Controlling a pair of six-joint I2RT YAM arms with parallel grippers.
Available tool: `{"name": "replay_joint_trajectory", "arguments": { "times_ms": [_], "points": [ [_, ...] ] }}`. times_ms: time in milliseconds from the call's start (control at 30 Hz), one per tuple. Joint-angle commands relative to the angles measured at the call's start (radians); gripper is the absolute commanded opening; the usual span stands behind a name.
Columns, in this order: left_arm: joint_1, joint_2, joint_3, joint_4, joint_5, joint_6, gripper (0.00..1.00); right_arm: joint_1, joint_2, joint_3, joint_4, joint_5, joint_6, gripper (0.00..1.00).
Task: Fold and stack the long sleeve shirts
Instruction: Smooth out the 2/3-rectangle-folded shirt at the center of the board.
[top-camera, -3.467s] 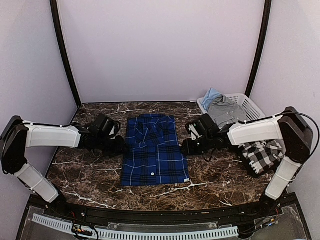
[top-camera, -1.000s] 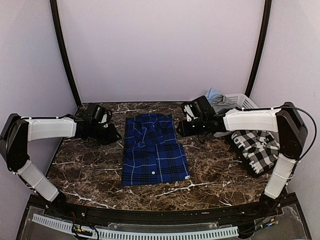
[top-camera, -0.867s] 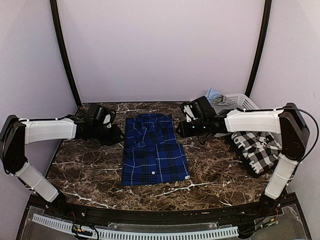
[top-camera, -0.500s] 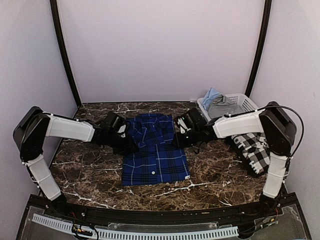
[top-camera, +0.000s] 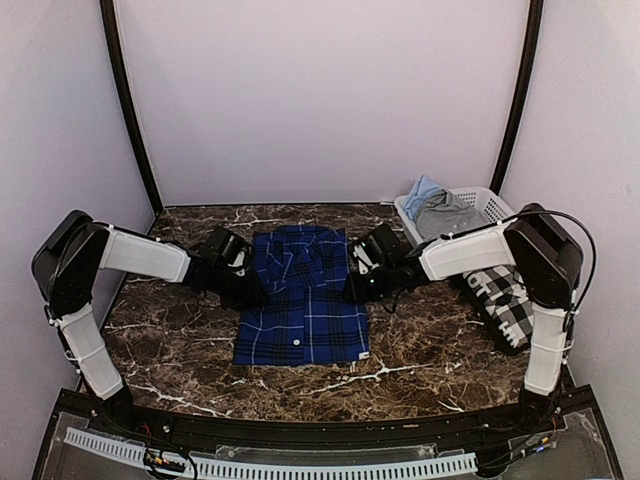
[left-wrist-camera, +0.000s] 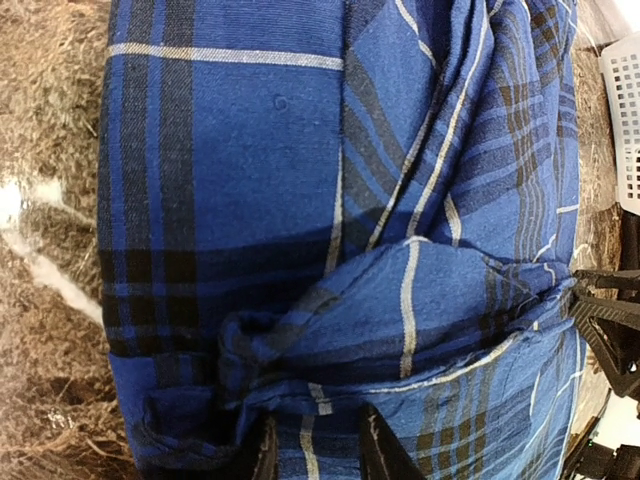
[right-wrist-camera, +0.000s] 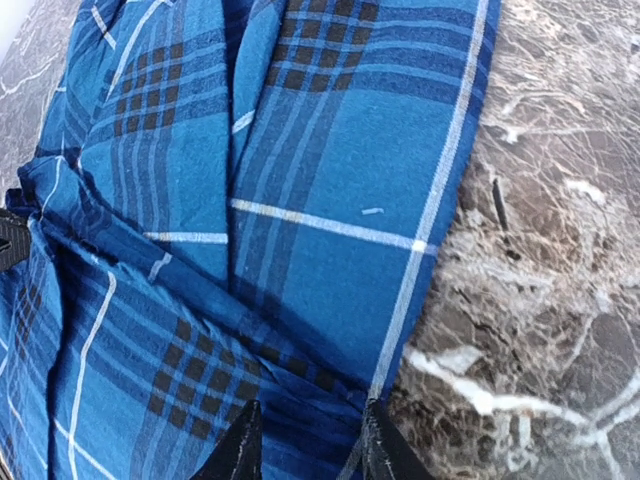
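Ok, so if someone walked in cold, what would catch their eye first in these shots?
The blue plaid shirt lies in the middle of the dark marble table, with the left tool and right tool open at its opposite side edges. After that come the check shirt, black and white, at the table's right edge, and the white basket of clothes in the far right corner.

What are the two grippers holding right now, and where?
Neither holds anything: left gripper is open at the blue plaid shirt's left edge, right gripper at its right edge.
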Motion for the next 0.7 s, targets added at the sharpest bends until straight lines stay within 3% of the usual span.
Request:
{"name": "replay_joint_trajectory", "arguments": {
  "times_ms": [0, 267, 667],
  "points": [
    [0.008, -0.068, 0.016, -0.094, -0.045, 0.049, 0.28, 0.009, -0.106, -0.026, -0.044, 0.008, -0.002, 0.32],
    [-0.009, -0.268, -0.026, -0.17, 0.012, 0.049, 0.31, 0.116, -0.26, -0.133, -0.095, -0.026, 0.034, 0.32],
    [-0.102, -0.399, -0.374, -0.139, 0.086, -0.085, 0.3, 0.27, -0.284, -0.321, -0.058, -0.057, 0.179, 0.31]
  ]
}}
